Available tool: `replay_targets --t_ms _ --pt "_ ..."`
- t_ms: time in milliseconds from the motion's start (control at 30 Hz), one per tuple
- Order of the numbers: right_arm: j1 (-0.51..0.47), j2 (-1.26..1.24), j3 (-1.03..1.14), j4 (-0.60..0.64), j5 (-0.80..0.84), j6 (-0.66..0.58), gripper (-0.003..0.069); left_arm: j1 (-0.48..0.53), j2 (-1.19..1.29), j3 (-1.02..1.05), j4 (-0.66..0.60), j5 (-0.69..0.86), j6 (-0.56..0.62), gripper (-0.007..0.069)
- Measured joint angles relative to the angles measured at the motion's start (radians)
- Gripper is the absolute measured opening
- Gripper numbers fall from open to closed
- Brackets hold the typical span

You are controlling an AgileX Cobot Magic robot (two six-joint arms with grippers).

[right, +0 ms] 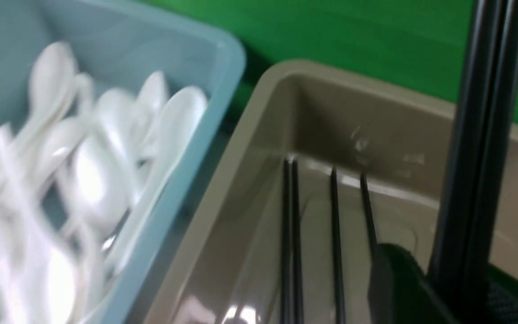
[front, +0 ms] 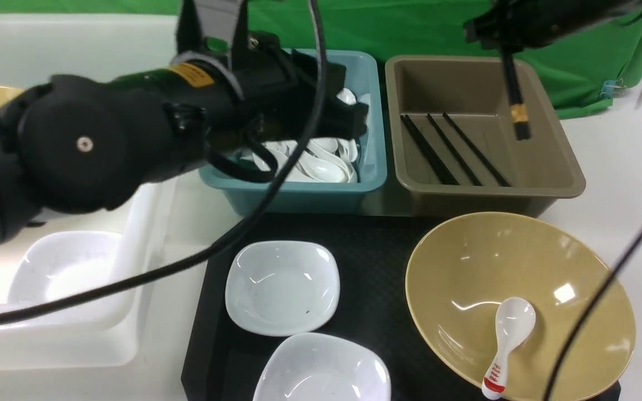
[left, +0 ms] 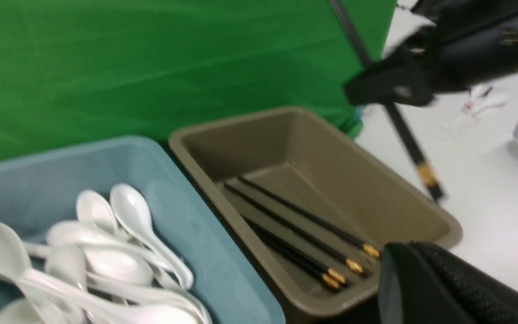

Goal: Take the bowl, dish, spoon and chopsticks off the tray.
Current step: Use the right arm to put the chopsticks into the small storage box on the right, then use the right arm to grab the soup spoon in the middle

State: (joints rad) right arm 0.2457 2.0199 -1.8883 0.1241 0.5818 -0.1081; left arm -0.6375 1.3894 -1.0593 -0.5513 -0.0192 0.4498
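Over the brown rectangular plastic tub (front: 555,161), pinched in the narrowly set right gripper (front: 502,42): the pair of long thin black chopsticks with gold bands (front: 516,100), hanging almost upright, thick ends down, clear of the tub floor. Down on that floor, several more loose black chopsticks (front: 449,147) side by side. Just beside, a teal plastic tub (front: 374,139) heaped with white ceramic soup spoons (front: 321,161); above it, the left gripper (front: 351,120), closed and seemingly empty, though mostly hidden behind its own arm. Nearer, on the big black diamond-textured rectangular tray (front: 377,262): the wide glossy mustard-yellow bowl (front: 466,267) at the right, with the short white red-tipped soup spoon (front: 507,340) lying inside, handle toward the near rim; at the left, a square white dish (front: 282,287) and a second square white dish (front: 324,370) nearer still. Off the tray, further left, a white plastic bin (front: 131,334) holding another shallow white dish (front: 64,273)
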Motion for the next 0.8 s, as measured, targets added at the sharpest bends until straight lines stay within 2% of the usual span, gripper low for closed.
replay_targets --t_ms 100,233,300,400,467,533,600,667,700,733,800 --pt "0.000 0.094 -0.002 -0.006 -0.101 0.000 0.0078 0.000 0.011 -0.001 0.003 0.058 0.000 -0.0006" --pt "-0.001 0.156 -0.002 -0.013 -0.110 -0.001 0.0115 0.000 0.011 -0.001 0.004 0.148 0.000 -0.0006" --pt "-0.001 0.167 -0.002 -0.035 -0.077 0.007 0.0218 0.000 0.011 -0.001 0.004 0.199 -0.001 -0.0006" --pt "-0.002 0.152 -0.002 -0.071 0.005 0.028 0.0416 0.000 0.011 -0.005 0.004 0.291 -0.030 -0.0006" --pt "-0.002 0.115 -0.002 -0.098 0.108 0.043 0.0479 0.000 0.011 -0.016 0.004 0.362 -0.057 -0.0006" --pt "-0.002 0.060 -0.002 -0.115 0.232 0.049 0.0442 0.000 0.011 -0.042 0.006 0.433 -0.078 -0.0006" --pt "-0.004 -0.019 -0.002 -0.124 0.394 0.038 0.0301 0.000 0.012 -0.080 0.006 0.527 -0.092 -0.0006" --pt "-0.005 -0.105 0.002 -0.124 0.536 0.039 0.0107 0.000 0.012 -0.119 0.012 0.595 -0.104 -0.0006" --pt "-0.005 -0.124 0.004 -0.124 0.553 0.040 0.0097 0.000 0.012 -0.123 0.013 0.602 -0.106 -0.0006" --pt "-0.005 -0.182 0.031 -0.103 0.584 0.044 0.0046 0.000 0.011 -0.145 0.030 0.651 -0.110 -0.0006" --pt "-0.002 -0.280 0.106 -0.047 0.605 0.064 0.0018 -0.001 0.010 -0.160 0.062 0.695 -0.117 -0.0006"
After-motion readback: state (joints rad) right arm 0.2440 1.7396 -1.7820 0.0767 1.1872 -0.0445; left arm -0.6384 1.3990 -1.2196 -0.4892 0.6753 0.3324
